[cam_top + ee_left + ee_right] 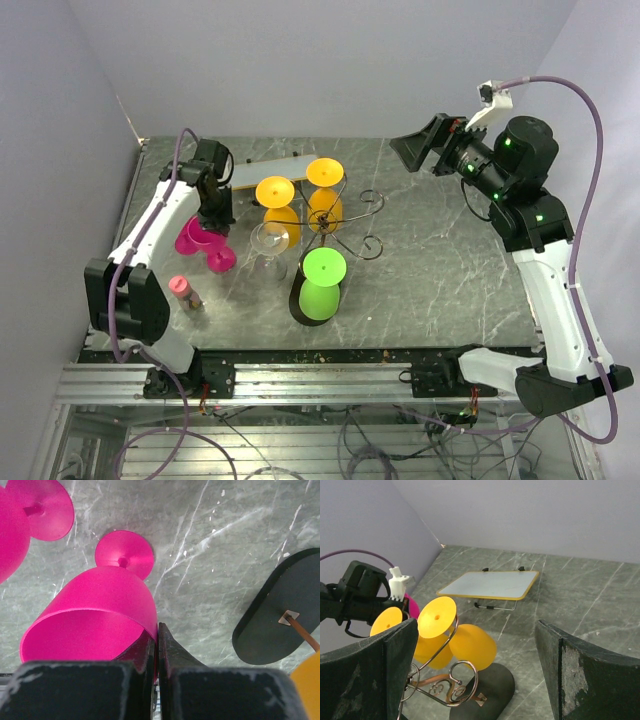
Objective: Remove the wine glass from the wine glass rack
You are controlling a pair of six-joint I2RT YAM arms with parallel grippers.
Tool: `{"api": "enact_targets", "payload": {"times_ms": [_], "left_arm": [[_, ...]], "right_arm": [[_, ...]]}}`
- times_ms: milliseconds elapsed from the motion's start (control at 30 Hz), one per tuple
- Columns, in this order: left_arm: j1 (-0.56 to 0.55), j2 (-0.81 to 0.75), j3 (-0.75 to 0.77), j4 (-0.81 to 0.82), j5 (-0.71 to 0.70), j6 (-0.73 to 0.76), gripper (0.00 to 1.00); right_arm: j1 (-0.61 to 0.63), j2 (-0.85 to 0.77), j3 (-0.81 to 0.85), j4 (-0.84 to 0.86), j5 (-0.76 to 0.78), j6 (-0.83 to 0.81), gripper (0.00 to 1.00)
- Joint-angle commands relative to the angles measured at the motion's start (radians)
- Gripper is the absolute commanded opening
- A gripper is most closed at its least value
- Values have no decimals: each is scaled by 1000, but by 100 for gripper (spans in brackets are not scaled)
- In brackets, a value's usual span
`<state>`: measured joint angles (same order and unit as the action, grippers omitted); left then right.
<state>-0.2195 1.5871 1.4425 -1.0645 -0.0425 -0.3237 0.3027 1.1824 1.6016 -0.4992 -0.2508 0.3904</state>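
The left pincer (157,630) is pinching the rim wall of a pink wine glass (100,600), with its arm reaching forward and bending down over the grey marbled surface (210,555). The glass is standing upright, apart from the wine glass rack (345,215), which is carrying orange glasses (275,190). The right pincer (418,147) is hanging spread wide, raised high and pointing towards the rack.

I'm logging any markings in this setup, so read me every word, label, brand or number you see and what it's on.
No readable text in any view.
The yellow-framed board: face blank.
The small pink-capped bottle: any label is too small to read.
The pink wine glass, yellow wine glasses, green wine glass and wine glass rack: plain, no print.
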Motion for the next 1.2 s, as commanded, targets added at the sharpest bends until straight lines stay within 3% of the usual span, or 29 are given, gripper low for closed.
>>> {"api": "enact_targets", "payload": {"times_ms": [0,67,233,367,800,967,1167], "left_arm": [[5,42,9,29,-3,35,7],[6,51,12,27,-6,40,11],[24,45,4,29,-8,36,35],[26,18,31,12,-6,26,47],[26,-308,241,-74,-43,-45,73],[26,-446,287,-113,17,-69,83],[26,-597,227,-76,157,-129,85]], "right_arm": [[-1,-20,-18,8,-24,-13,100],[0,-23,-29,15,-40,-10,100],[0,-8,-27,14,-75,1,100],[2,4,-16,-5,-118,20,100],[42,-34,-3,-158,-249,16,100],[42,-113,-115,-151,-352,146,100],[66,-273,-327,-15,-392,466,97]]}}
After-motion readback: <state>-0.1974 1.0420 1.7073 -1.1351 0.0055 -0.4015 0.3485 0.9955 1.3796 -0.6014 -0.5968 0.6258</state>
